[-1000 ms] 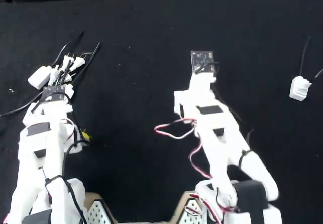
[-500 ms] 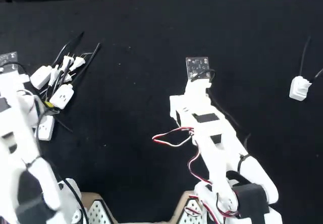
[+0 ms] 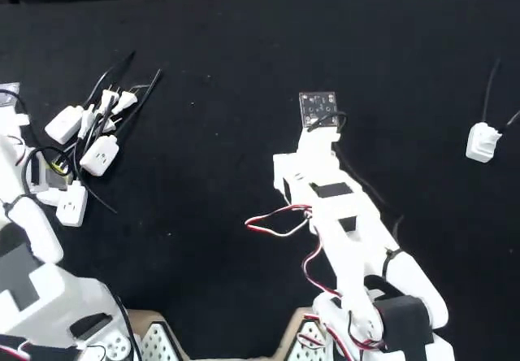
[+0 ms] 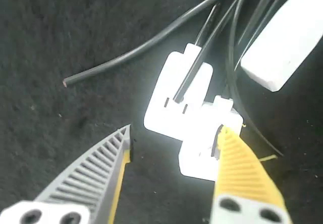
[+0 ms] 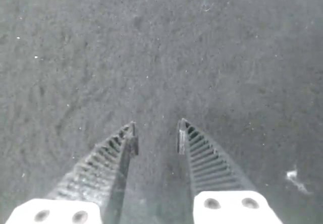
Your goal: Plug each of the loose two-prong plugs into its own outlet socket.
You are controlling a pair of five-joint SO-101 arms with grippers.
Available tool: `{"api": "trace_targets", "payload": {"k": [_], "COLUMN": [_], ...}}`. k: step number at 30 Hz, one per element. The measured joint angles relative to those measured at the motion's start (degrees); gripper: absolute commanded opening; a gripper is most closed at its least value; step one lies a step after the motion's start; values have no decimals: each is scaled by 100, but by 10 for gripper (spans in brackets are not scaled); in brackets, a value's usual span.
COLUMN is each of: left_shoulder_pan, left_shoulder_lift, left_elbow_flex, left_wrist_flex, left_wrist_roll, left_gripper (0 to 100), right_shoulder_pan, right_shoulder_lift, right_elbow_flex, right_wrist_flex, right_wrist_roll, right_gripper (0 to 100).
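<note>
A tangle of white two-prong plugs (image 3: pixel 107 101) and white outlet sockets (image 3: pixel 99 156) with black cords lies at the table's left. My left gripper (image 4: pixel 174 132) is open, low over this pile. Between its fingers lies a slotted white socket (image 4: pixel 176 95), and a second white socket touches the yellow finger (image 4: pixel 237 168). Another white block (image 4: pixel 285 45) lies just beyond. One more white plug (image 3: pixel 483 142) on a black cord rests far right. My right gripper (image 5: pixel 155 135) is open over bare black mat, holding nothing.
The table is covered by a black mat (image 3: pixel 219 68). The right arm (image 3: pixel 329 186) stands mid-table, its red and white wires (image 3: pixel 276 215) looping to the left. A loose socket (image 3: pixel 71 205) lies nearest the left arm (image 3: pixel 24 215). Black cords (image 3: pixel 142 93) fan out from the pile.
The left arm swung toward the table's left edge and rose a little, ending over the nearest sockets. The right arm shifted slightly left and then held still.
</note>
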Motion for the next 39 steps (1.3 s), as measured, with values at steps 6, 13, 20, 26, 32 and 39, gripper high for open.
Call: {"api": "trace_targets", "payload": {"k": [6,13,20,26,32,39], "left_shoulder_pan": [9,132,220,281,422,519], "left_shoulder_lift": [97,97,97,88,88,88], "left_elbow_flex": [-229,-229,-35,571,1266,1653], "left_wrist_flex": [0,0,633,334,-378,-818], "left_wrist_roll": [-422,-677,-677,-369,-211,-44], "left_gripper": [268,268,267,267,267,181], "right_shoulder_pan": [0,0,0,0,0,0], "right_shoulder_lift": [0,0,0,0,0,0], "right_elbow_flex": [0,0,0,0,0,0], "right_wrist_flex": [0,0,0,0,0,0], "right_wrist_roll": [0,0,0,0,0,0], "right_gripper": [121,121,121,121,121,121]}}
